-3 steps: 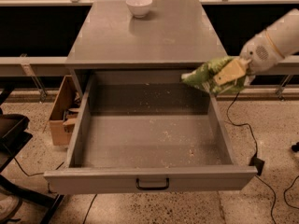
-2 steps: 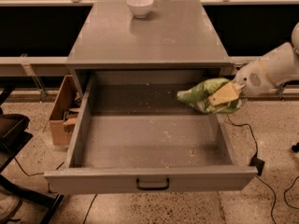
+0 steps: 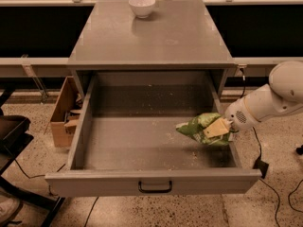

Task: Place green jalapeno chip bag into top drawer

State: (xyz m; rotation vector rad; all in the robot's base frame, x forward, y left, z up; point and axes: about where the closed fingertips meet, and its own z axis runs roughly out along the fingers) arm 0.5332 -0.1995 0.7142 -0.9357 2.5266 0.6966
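top drawer pulled wide open toward 6 o'clock, grey floor speckled with crumbs, black bar handle centred on the front panel. inside it, at about 4 o'clock on the floor area and just beside the right wall, the green jalapeno chip bag, crumpled, print side up. gripper at the bag's right end, tan fingers clamped on the foil. cannot tell whether the bag rests on the drawer floor or hangs just above it. white arm stretched in from 3 o'clock across the drawer's right wall. on the cabinet top, toward 12 o'clock, a white bowl, well apart from the bag. at 9 o'clock, beside the cabinet, a brown cardboard box on the speckled ground.
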